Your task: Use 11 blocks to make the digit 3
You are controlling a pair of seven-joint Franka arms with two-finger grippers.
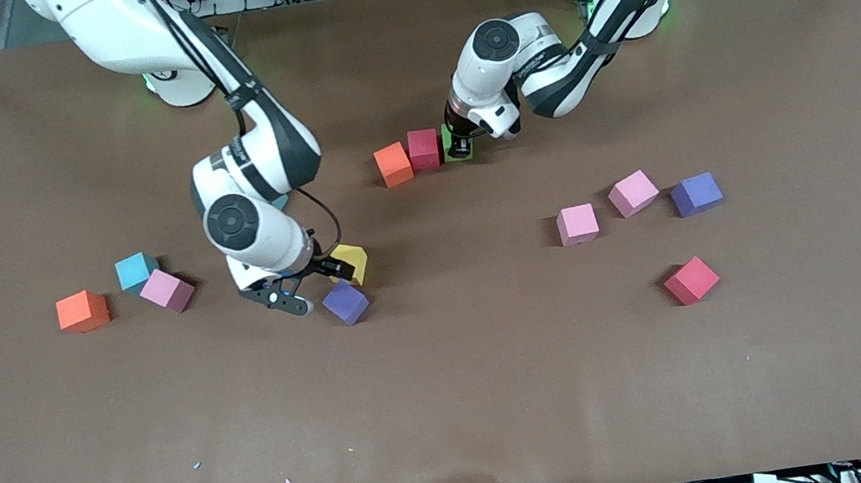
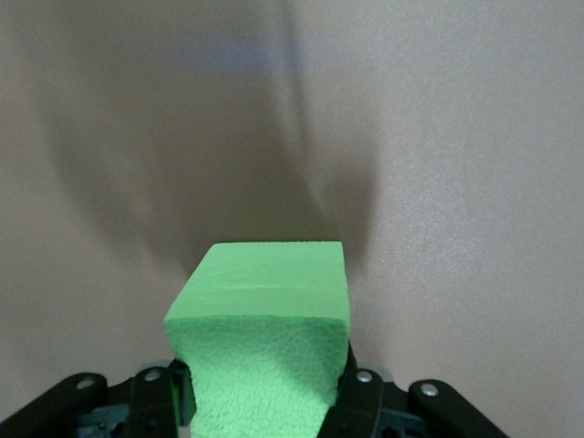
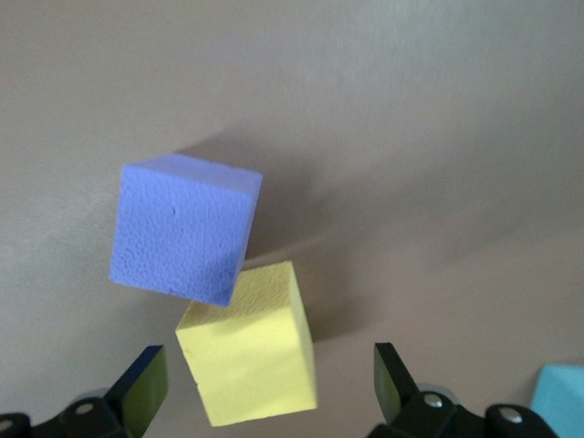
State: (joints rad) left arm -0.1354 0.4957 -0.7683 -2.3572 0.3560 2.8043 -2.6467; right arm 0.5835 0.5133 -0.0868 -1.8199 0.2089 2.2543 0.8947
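Left gripper: fingers clamped on the green block, which sits at the table surface at the end of a short row.
Row: orange block, red block and the green block side by side; red touches orange, and green lies just beside red, toward the left arm's end.
Right gripper: fingers spread apart, holding nothing, low over the table.
Yellow block: below the right gripper's open fingers, on the table.
Purple block: just past the yellow block from the right gripper, touching it at a corner, turned askew.
Loose blocks, right arm's end: blue block, pink block and second orange block, close together.
Loose blocks, left arm's end: two pink blocks, second purple block, and second red block nearer the front camera.
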